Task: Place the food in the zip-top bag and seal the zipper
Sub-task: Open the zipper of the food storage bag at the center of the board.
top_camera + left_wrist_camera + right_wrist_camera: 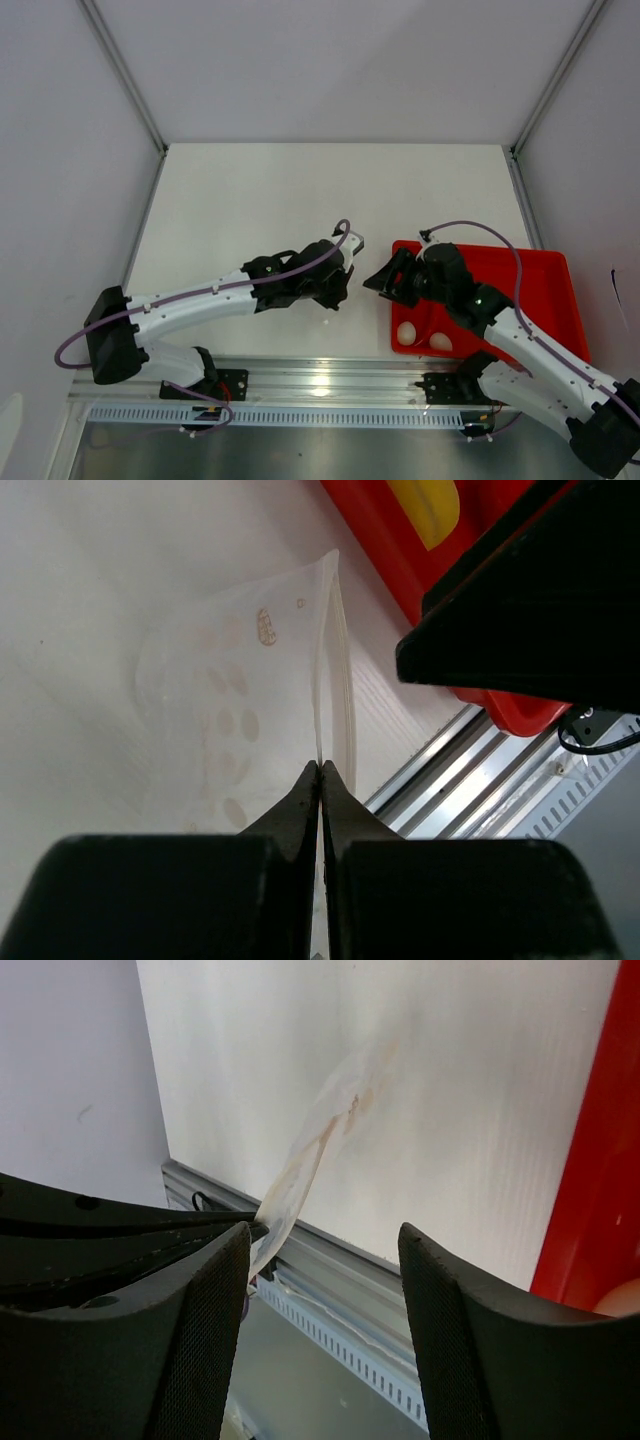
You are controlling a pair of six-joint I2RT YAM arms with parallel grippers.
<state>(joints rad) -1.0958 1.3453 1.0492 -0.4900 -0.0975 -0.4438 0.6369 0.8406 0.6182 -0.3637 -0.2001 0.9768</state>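
Note:
The zip-top bag (230,700) is a clear floppy pouch held up above the white table, faintly spotted. My left gripper (320,767) is shut on its edge strip (336,670), which looks pale here with no red showing. The right wrist view shows the bag (300,1170) edge-on, rising from the left fingers (150,1225). My right gripper (325,1235) is open and empty, just right of the bag. In the top view the grippers face each other, left (345,280) and right (378,280). Two whitish eggs (407,333) (441,341) and a yellow ball (425,505) lie in the red tray.
The red tray (530,290) sits at the right of the table, under my right arm. The metal rail (320,385) runs along the near edge, close to the bag. Grey walls enclose the table on three sides.

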